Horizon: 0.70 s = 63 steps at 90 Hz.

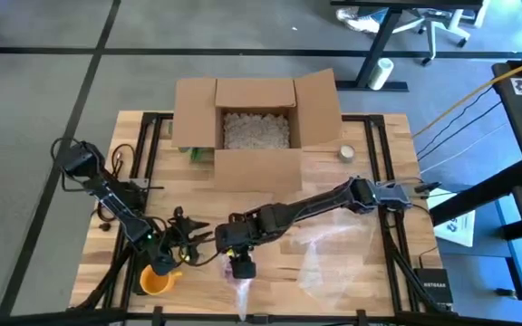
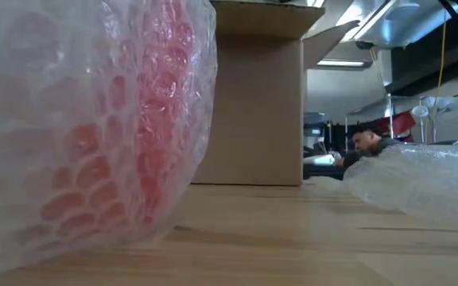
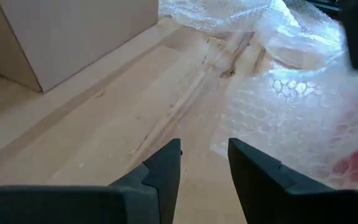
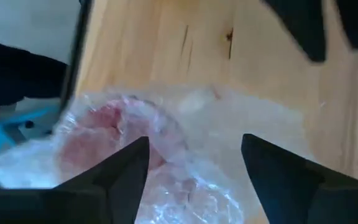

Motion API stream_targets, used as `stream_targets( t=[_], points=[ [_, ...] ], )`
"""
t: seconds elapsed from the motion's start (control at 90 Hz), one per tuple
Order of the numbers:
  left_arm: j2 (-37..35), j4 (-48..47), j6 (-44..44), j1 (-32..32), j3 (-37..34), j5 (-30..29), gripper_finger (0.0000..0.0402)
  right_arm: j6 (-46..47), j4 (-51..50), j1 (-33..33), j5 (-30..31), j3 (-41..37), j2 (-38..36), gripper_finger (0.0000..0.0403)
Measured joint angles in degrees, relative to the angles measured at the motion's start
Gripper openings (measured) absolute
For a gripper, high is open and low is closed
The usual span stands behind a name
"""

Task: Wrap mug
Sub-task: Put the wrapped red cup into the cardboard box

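I have the right gripper (image 1: pixel 241 268) hovering over the pink mug (image 1: pixel 242 269) at the table's front edge, near the middle. In the right wrist view its 2 fingers (image 4: pixel 120 171) stand wide apart, straddling the bundle without pinching it. The mug sits already inside bubble wrap (image 2: pixel 94 119); the low view shows the rounded red-pink body pressed against the film, resting on the wood. The left gripper (image 1: pixel 164 263) waits just beside it toward the front-left corner, fingers (image 3: pixel 166 168) narrowly parted and empty, with an orange cup (image 1: pixel 155 283) under it at the front edge.

My judgement: the wrap is partly round the mug and the loose tail needs closing. I would lower the right fingers onto the bundle's widest part, squeeze gently so the bubbles give but the mug does not skate, then let the left take the free edge and fold it over. The film is slippery and springy, so it may unfurl if released early.

Textures: clear cellular plastic, crinkled and glossy; a second loose sheet (image 1: pixel 333 244) lies toward the right edge. The table (image 1: pixel 379 190) is pale planked wood. An open cardboard box (image 1: pixel 256 127) holding pale filler stands at the back edge.
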Motion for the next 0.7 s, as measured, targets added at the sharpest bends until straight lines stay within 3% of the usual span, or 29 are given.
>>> stream_targets(
  t=[0.4, 0.511, 0.644, 0.7],
  points=[
    [0.0, 0.0, -0.2, 0.0, 0.0, 0.0, 0.0117, 3.5, 4.5, 0.1, -3.1, -6.9, -0.1, 0.0190],
    [0.0, 0.0, -0.4, 0.0, 0.0, 0.0, 0.0117, 4.5, 4.3, 0.1, -3.0, -7.6, -0.1, 0.0140],
    [0.0, 0.0, -0.4, 0.0, 0.0, 0.0, 0.0117, 4.4, 4.4, 0.0, -2.6, -7.6, -0.1, 0.0037],
    [0.0, 0.0, -0.4, 0.0, 0.0, 0.0, 0.0117, 4.1, 4.3, 0.0, -2.4, -7.6, -0.1, 0.0020]
  ],
)
